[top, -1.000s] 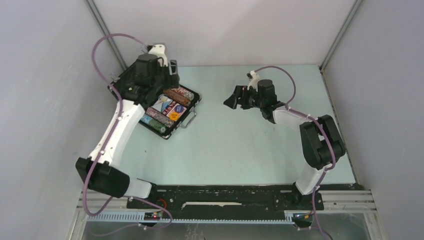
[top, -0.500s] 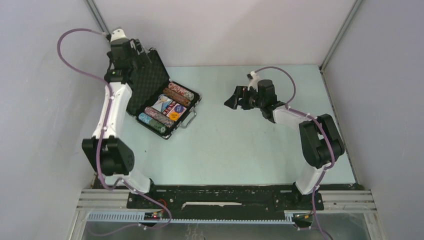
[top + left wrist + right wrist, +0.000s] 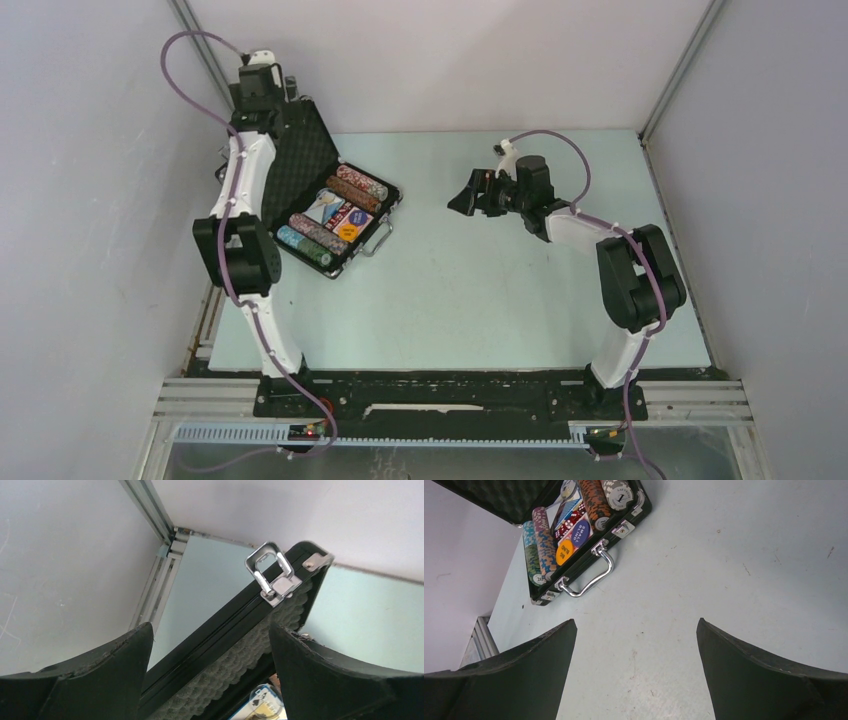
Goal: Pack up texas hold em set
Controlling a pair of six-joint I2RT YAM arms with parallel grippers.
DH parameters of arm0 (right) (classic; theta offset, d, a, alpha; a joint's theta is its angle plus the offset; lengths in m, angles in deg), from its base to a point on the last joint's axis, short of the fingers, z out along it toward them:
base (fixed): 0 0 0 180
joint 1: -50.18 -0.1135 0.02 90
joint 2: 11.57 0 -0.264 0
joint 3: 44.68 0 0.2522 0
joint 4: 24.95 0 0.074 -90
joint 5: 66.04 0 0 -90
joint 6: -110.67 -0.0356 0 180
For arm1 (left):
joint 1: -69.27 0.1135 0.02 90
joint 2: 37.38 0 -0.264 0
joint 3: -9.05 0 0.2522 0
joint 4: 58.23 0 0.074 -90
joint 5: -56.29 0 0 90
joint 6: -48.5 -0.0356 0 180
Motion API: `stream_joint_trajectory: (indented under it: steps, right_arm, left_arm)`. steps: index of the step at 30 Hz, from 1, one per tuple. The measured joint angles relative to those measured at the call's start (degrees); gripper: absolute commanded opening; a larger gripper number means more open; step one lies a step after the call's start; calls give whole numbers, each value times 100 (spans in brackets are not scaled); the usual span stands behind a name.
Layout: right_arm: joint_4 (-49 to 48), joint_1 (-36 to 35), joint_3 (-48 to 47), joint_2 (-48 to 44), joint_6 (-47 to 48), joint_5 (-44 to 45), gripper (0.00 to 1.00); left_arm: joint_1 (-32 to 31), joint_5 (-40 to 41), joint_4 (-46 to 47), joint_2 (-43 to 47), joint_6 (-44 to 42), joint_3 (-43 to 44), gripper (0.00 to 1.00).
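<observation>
Black foam-lined lid (image 3: 300,150) of the case (image 3: 372,228) stands raised at the far left of the table (image 3: 480,300); the open base holds rows of poker chips (image 3: 536,542) and cards (image 3: 325,205). My left arm rises steeply beside the left wall, elbow opened out. The left gripper (image 3: 209,630) is spread, with the lid's top edge and silver latch (image 3: 272,575) visible between its fingers. My right arm is bent, forearm pointing left. The right gripper (image 3: 635,625), spread and holding nothing, hovers over bare table, facing the handle (image 3: 589,577).
</observation>
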Motion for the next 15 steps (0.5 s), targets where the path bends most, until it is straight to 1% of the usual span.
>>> stream_joint_trajectory:
  steps: [4, 5, 10, 15]
  right_arm:
    - [-2, -2, -9, 4, -2, -50, 100]
    - [0, -2, -15, 4, -2, -61, 100]
    - [-28, -2, -31, 4, -24, -87, 100]
    - [-39, -4, -68, 48, -44, -120, 100]
  left_arm:
    - [0, -52, -157, -264, -350, 76, 93]
    - [0, -105, -243, -313, -417, 87, 92]
    - [7, -221, -702, -603, -621, 540, 80]
    - [7, -262, -828, -577, -579, 575, 65]
